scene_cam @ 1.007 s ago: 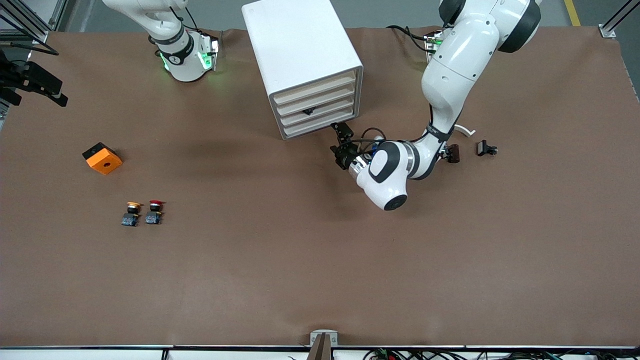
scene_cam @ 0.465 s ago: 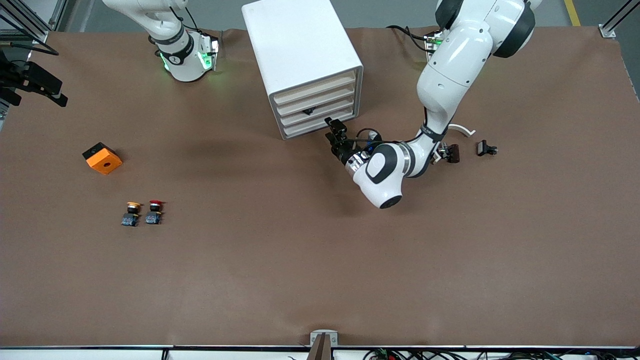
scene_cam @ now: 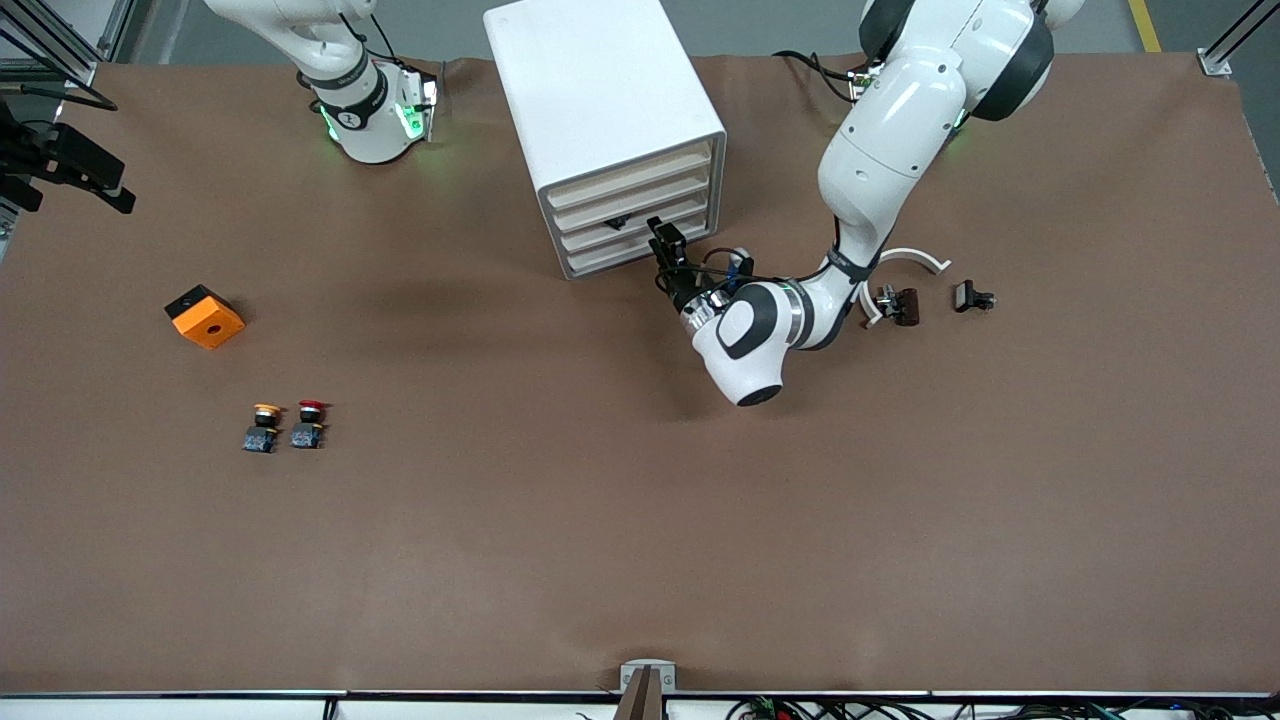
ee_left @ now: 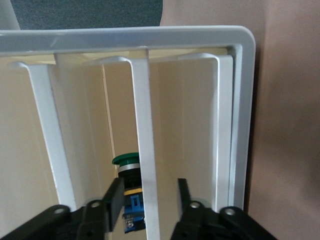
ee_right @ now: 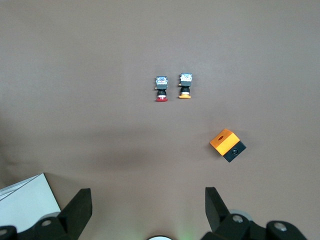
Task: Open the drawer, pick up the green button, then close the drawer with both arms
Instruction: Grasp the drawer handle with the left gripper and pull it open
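left pincer (scene_cam: 667,243) has slid in over the last second and now sits right at the cabinet (scene_cam: 600,110) front, spread around a drawer (ee_left: 145,165) lip, so the pull looks next. green button (ee_left: 129,172) waits inside (visible from the wrist). right pincer (ee_right: 147,210) waits spread above the counter (scene_cam: 640,520).

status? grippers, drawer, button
Left gripper open at the cabinet front, straddling a drawer's edge. Right gripper open, waiting high above the table. Green button inside cabinet; drawers all shut.
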Controlling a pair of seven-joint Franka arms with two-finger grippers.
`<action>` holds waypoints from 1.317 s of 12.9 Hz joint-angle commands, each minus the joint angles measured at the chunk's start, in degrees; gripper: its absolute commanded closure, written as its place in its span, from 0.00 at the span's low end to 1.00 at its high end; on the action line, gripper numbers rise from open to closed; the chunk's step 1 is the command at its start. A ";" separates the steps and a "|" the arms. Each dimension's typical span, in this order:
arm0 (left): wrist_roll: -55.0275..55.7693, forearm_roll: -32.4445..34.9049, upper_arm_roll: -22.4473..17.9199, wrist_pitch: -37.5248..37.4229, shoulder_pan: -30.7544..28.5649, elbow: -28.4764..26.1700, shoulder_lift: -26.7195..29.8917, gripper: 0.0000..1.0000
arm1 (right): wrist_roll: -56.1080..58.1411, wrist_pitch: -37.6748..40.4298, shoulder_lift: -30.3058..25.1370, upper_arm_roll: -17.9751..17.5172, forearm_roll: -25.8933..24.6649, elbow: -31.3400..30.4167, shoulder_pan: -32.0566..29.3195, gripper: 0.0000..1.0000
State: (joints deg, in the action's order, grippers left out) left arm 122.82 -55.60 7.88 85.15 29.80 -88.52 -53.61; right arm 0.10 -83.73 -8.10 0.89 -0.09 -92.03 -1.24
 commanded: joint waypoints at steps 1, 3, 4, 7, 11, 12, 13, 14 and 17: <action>1.10 -1.17 -0.14 -1.30 0.78 1.16 -1.15 0.65 | 0.25 0.06 -0.78 -0.19 -0.87 0.01 0.19 0.00; 1.19 -1.17 -0.23 -1.30 0.87 1.16 -1.15 0.76 | 0.25 0.06 -0.78 -0.19 -0.87 0.01 0.19 0.00; 1.63 -1.17 -0.14 -1.30 0.79 1.07 -1.15 0.77 | 0.25 0.06 -0.78 -0.19 -0.87 -0.08 0.19 0.00; 1.90 -1.17 -0.14 -1.30 0.79 1.07 -1.15 0.87 | 0.25 0.06 -0.78 -0.19 -0.87 0.01 0.10 0.00; 1.90 -1.35 -0.23 -1.30 0.52 1.16 -1.24 1.00 | 0.34 0.15 -0.78 -0.19 -0.87 -0.08 0.10 0.00; 1.90 -1.26 -0.23 -1.30 0.35 1.16 -1.24 1.00 | 0.25 0.15 -0.78 -0.19 -0.87 0.01 0.10 0.00; 1.90 -1.17 -0.41 -1.21 0.35 1.33 -1.24 1.00 | 0.25 0.23 -0.78 -0.19 -0.87 0.01 0.10 0.00; 1.81 -1.09 -0.76 -1.21 0.00 2.38 -1.32 1.00 | 0.25 0.23 -0.78 -0.19 -0.87 0.01 0.10 0.00; 1.54 -1.09 -2.69 -1.04 -1.06 3.97 -1.50 1.00 | 0.25 0.32 -0.60 -0.19 -0.87 0.45 0.10 0.00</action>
State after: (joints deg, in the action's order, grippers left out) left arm 124.15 -55.77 6.44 84.10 29.59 -86.93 -54.17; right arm 0.12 -83.73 -8.10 0.88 -0.09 -92.03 -1.24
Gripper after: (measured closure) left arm 0.859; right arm 0.000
